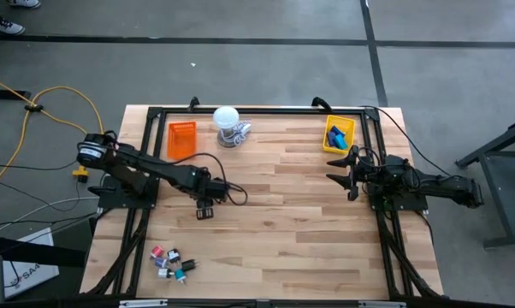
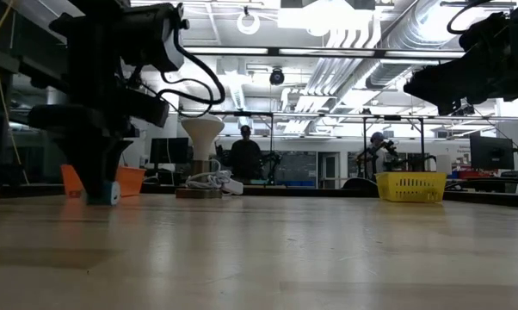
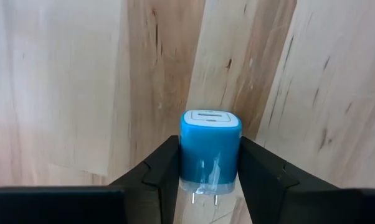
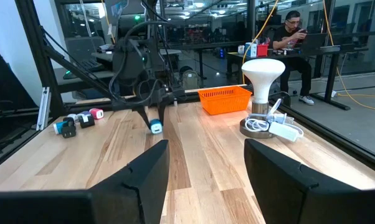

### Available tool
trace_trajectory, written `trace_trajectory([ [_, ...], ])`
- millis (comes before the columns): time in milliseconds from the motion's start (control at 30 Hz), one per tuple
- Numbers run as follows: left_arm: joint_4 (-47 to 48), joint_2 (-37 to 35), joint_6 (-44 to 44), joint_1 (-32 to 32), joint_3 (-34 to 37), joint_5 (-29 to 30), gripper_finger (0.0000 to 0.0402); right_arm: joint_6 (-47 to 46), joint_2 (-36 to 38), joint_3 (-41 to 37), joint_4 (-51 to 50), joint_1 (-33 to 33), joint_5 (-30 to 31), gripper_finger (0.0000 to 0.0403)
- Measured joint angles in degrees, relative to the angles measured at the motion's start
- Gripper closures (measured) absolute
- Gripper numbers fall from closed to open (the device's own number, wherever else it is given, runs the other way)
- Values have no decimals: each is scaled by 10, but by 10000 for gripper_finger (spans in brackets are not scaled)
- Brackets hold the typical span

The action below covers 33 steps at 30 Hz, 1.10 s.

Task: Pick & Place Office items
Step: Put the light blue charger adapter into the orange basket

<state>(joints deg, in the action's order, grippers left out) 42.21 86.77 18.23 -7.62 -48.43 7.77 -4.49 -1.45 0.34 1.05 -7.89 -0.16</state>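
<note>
Left gripper: your left gripper (image 3: 209, 186) is closed on a blue charger block (image 3: 209, 146), one finger on each flat side, prongs pointing back toward the wrist; that hold keeps the block from twisting.
Position of block: at table level, left of centre, between the orange tray (image 1: 181, 139) on the far side and the heap of small office items (image 1: 170, 262) at the near left edge.
Right gripper: your right gripper (image 1: 343, 169) waits with its jaws open at the right side, just near of the yellow tray (image 1: 340, 134).
Yellow tray: it already holds blue pieces, so it reads as a drop point.
Other: a white lamp-like object (image 1: 228, 125) with a coiled cable stands far centre, clear of either arm.
Judgement: grasp looks secure; lift is the next step.
</note>
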Motion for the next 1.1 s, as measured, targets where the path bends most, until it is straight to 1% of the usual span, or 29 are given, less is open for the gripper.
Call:
trace_trajectory([
  [133,21,-45,21,12,0,1,274,0,0,0,0,0,0,208],
  [300,72,-116,44,40,0,31,274,0,0,0,0,0,0,208],
  [433,117,-166,59,78,0,45,274,0,0,0,0,0,0,208],
  [600,161,-204,55,142,0,44,274,0,0,0,0,0,0,208],
  [733,175,-232,56,207,0,38,275,0,0,0,0,0,0,208],
  [867,175,-252,58,288,0,37,275,0,0,0,0,0,0,208],
  [1033,172,-247,55,403,0,30,275,0,0,0,0,0,0,208],
  [1100,156,-239,36,444,0,19,275,0,0,0,0,0,0,208],
])
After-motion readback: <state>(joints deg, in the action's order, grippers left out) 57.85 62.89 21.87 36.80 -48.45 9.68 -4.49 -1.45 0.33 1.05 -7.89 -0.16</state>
